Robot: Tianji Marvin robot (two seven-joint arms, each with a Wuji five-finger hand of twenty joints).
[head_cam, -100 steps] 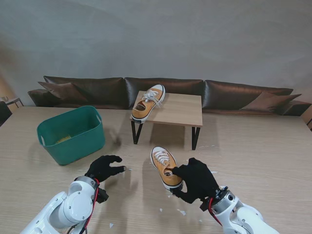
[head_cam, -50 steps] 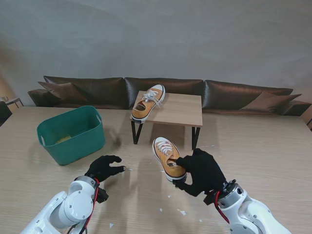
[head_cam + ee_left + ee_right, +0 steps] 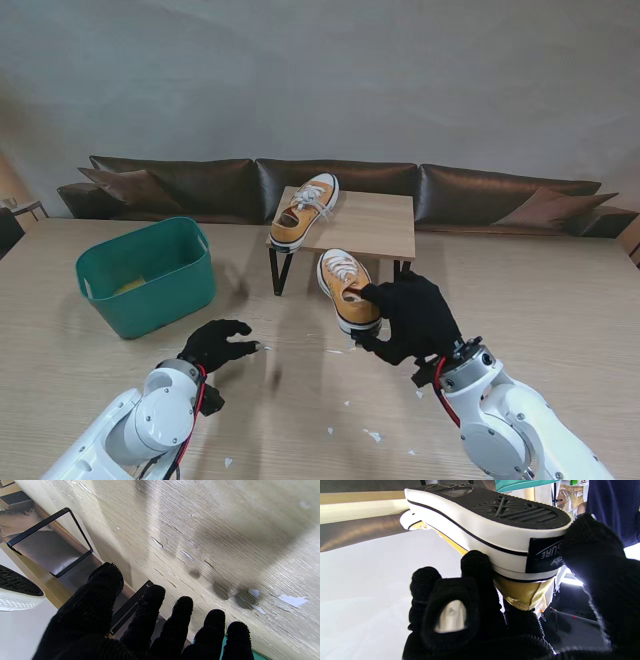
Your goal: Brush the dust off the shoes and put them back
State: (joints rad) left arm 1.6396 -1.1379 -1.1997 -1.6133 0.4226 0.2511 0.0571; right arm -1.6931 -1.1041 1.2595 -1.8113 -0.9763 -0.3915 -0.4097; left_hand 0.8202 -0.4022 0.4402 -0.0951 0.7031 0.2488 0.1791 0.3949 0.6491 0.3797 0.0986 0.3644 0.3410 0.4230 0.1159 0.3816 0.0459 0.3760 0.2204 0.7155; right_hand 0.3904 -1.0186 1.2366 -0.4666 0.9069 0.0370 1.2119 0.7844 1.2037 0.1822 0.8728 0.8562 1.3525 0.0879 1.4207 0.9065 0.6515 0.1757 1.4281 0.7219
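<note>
- Yellow canvas sneaker [image 3: 347, 288], heel pinched by right robot hand [image 3: 412, 318], has risen off the tabletop [image 3: 540, 300] toward small wooden rack [image 3: 370, 225]
- Left robot hand [image 3: 215, 344] spread, idle; put-back underway

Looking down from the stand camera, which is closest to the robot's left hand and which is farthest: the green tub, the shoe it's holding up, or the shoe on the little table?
From the left hand:
1. Green tub, on the left side, a little farther from me than the hand.
2. Held shoe, off to the right, gripped at its heel by the right hand.
3. Shoe on the small table, farthest back, lying on the wooden top.
The tub and the held shoe are fairly close to call.
</note>
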